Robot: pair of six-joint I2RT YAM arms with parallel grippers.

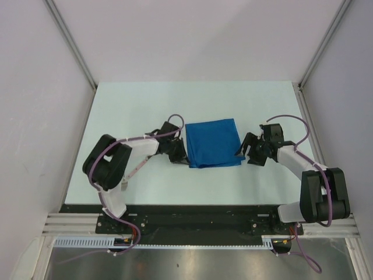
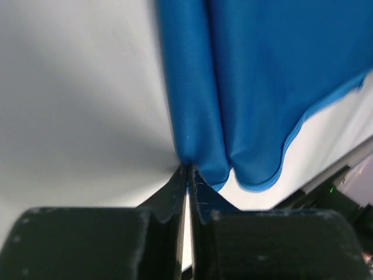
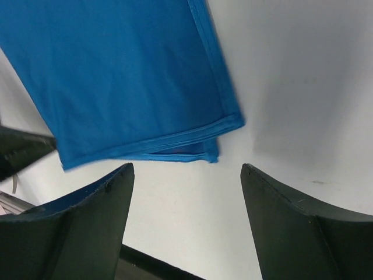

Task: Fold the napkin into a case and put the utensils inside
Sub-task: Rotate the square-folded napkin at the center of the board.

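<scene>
Royal-blue soft cloth napkin [image 1: 213, 143], folded to a rough square, lies flat on the pale table [image 1: 145, 105]. The left gripper [image 1: 179, 153] is at its left edge, the right gripper [image 1: 247, 150] just off its right edge. A long, thin utensil lies by the left arm. There is bare table beyond the jaws, and the side walls are well apart.

Left wrist: left gripper [image 2: 187, 172] jaws are pressed together, pinching the napkin [image 2: 262, 87] at its puckered edge. Best to lift low and carry it across evenly so the layers don't slip.

Right wrist: right gripper [image 3: 186, 168] jaws are spread and empty, with the napkin [image 3: 116, 76] corner just ahead between them. It should catch every layer before pulling.
</scene>
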